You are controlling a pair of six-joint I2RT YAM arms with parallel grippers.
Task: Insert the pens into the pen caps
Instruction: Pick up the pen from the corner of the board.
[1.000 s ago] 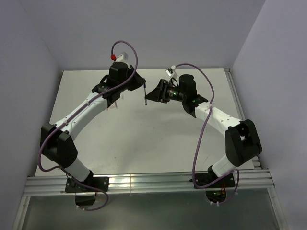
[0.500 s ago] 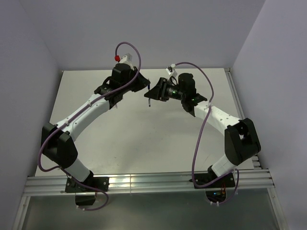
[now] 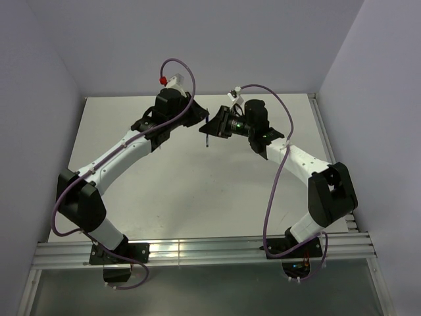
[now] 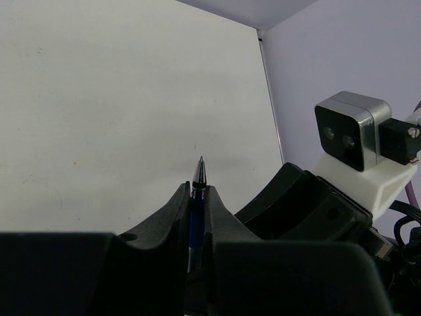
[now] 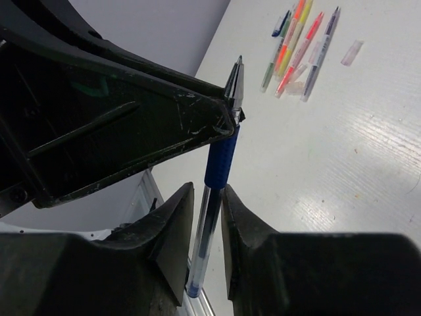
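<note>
A blue pen (image 5: 220, 155) with a blue grip and a clear barrel is held up above the table, tip upward (image 4: 199, 172). My left gripper (image 4: 197, 191) is shut on its grip section; in the top view the two grippers meet over the far middle of the table, with the left gripper (image 3: 197, 118) on the left. My right gripper (image 5: 207, 197) stands open, its jaws close on either side of the clear barrel: one finger touches it and the other is a sliver apart. Several more pens (image 5: 296, 43) lie in a bunch on the table, a pale pen cap (image 5: 351, 52) beside them.
The white table (image 3: 197, 184) is walled by pale panels at the back and sides. A metal rail (image 3: 197, 250) runs along the near edge by the arm bases. The right wrist camera (image 4: 348, 138) hangs close beside my left gripper.
My left gripper has carried the blue pen rightward to the right gripper. The right gripper's jaws have narrowed from wide open to close round the pen's barrel.
</note>
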